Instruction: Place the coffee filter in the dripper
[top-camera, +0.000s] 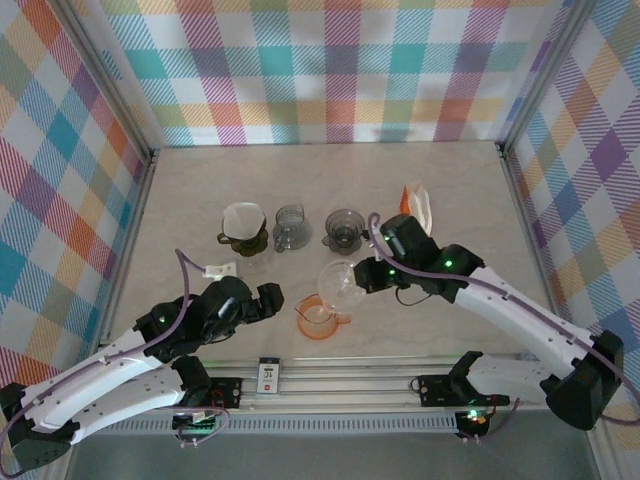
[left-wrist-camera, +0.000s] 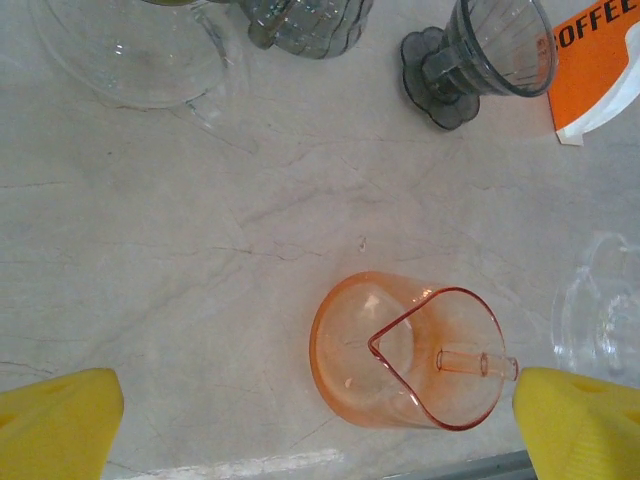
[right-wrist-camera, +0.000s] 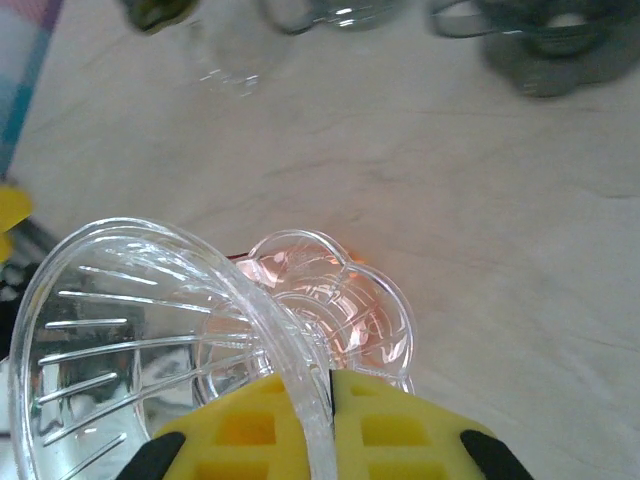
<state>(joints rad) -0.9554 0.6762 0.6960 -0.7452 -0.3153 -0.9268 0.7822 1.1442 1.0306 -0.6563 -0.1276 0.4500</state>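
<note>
On the marbled table (top-camera: 450, 180) (plaid walls (top-camera: 330, 70) around), the right gripper (right-wrist-camera: 328, 400) clamps the clear dripper (right-wrist-camera: 120, 330), the left gripper (top-camera: 272, 302) gapes.

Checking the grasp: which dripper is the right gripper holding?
The clear ribbed dripper, its rim pinched by the right gripper. The orange jug and the grey dripper rest untouched on the table.

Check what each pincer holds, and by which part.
Right pincer pinches the clear dripper by the rim of its cone wall. Left pincer is open, holding nothing.
</note>
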